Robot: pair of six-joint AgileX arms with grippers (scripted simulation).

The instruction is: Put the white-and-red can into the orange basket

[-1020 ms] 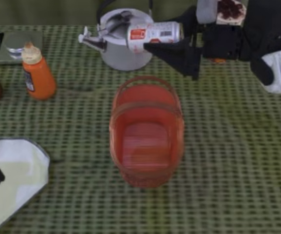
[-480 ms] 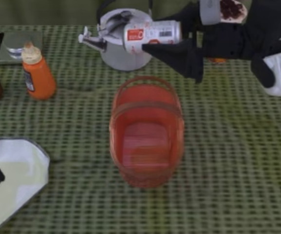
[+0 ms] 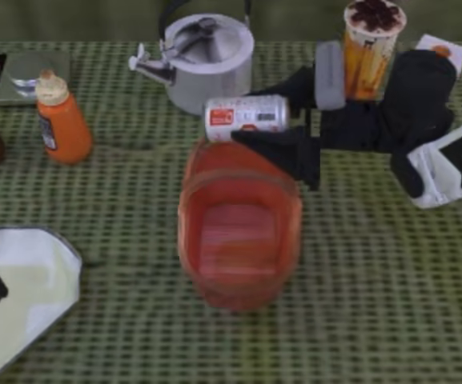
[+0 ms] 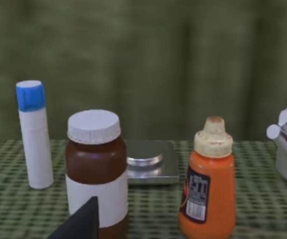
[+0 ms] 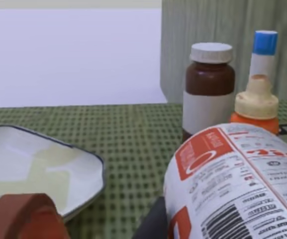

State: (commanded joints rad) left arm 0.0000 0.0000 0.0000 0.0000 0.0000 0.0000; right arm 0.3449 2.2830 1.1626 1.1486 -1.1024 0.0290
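The white-and-red can [image 3: 246, 118] lies on its side in the air, gripped by the closed fingers of the right gripper [image 3: 283, 136], over the far rim of the orange basket [image 3: 239, 282]. In the top view the gripper's dark body hides the can's right end and covers part of the basket's rim; the basket handle is hard to make out. The right wrist view shows the can [image 5: 238, 184] close up, cut off at the frame edge, with only a corner of the basket [image 5: 24, 216] visible.

Behind the can stands a grey kettle [image 3: 206, 60]; to its right, an orange cup [image 3: 372, 44] partly hidden by the right arm. On the left of the green bench [image 3: 391, 296] stand an orange squeeze bottle [image 3: 61, 118], a brown jar [image 4: 96, 172], a scale [image 3: 10, 74] and a white tube with a blue cap [image 4: 34, 134]. A white plate [image 3: 26, 292] lies at the near left.

The left gripper [image 4: 78, 224] is parked at the near left; only 1 dark finger tip shows, so whether its fingers are open or closed cannot be told.
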